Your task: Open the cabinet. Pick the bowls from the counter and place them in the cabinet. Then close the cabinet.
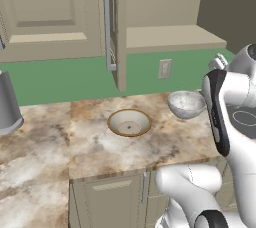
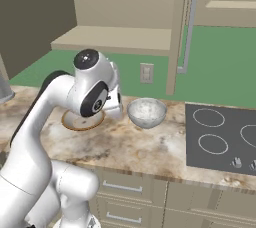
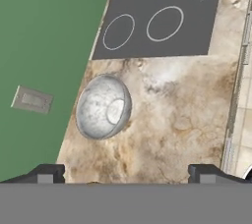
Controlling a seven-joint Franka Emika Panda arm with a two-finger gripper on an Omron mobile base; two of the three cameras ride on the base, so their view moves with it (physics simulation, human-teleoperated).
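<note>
The mottled grey-white bowl point(image 3: 103, 106) sits on the marbled counter point(image 3: 172, 120) close to the green wall, left of the stovetop. My gripper point(image 3: 126, 175) hangs above the counter beside this bowl, open, with nothing between its fingertips point(image 3: 47, 174). The same grey bowl point(image 1: 186, 104) point(image 2: 146, 112) stands right of the cream bowl point(image 1: 129, 123) with the orange-brown rim. My arm partly hides the cream bowl point(image 2: 80, 121) in the right base view. Above them the cabinet point(image 1: 170, 37) point(image 2: 115, 39) is open. Its door point(image 1: 120, 32) stands edge-on with its silver handle point(image 1: 109, 27), and the shelf is bare.
The dark stovetop point(image 2: 220, 137) point(image 3: 157, 16) lies right of the bowls. A tall grey cylinder point(image 1: 7, 104) stands at the counter's far left. A wall outlet point(image 1: 164, 68) sits behind the bowls. Low cabinets point(image 1: 110, 197) run under the counter edge.
</note>
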